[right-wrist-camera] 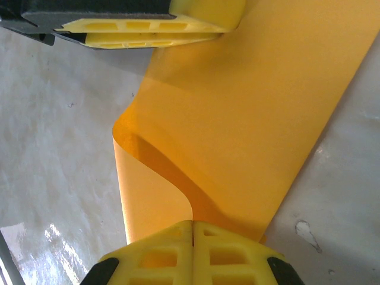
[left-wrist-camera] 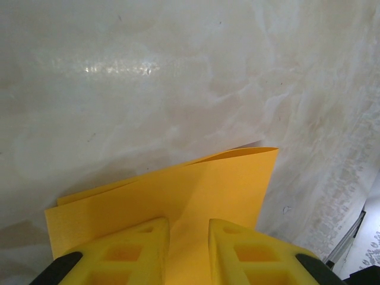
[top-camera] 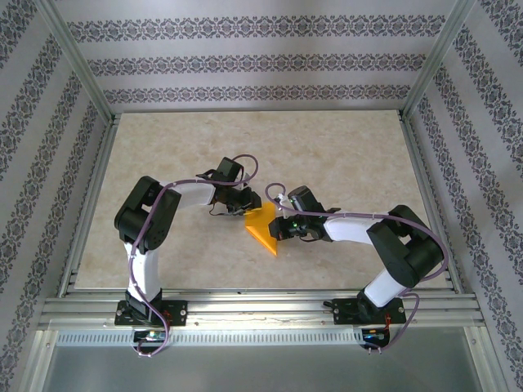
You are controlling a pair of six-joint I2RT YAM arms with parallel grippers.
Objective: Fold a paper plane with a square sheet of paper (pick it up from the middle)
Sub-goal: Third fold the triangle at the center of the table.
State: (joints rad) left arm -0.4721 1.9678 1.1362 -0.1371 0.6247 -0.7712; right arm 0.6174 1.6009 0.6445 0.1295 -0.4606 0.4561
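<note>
The square sheet of paper (top-camera: 263, 229), bright orange, lies folded into a rough triangle at mid-table between both arms. My left gripper (top-camera: 252, 204) rests on its far side. In the left wrist view its yellow fingers (left-wrist-camera: 148, 243) stand a little apart on top of the sheet (left-wrist-camera: 225, 178), with nothing pinched between them. My right gripper (top-camera: 283, 228) is shut on the right edge. Its jaws (right-wrist-camera: 192, 224) meet on a flap that curls up off the sheet (right-wrist-camera: 255, 113). The left gripper's fingers (right-wrist-camera: 142, 25) show at the far edge. A paper plane is out of view.
The beige marbled tabletop (top-camera: 327, 155) is bounded by aluminium rails (top-camera: 261, 306) at the front and patterned walls (top-camera: 245, 65) on three sides. The two grippers sit close together over the paper.
</note>
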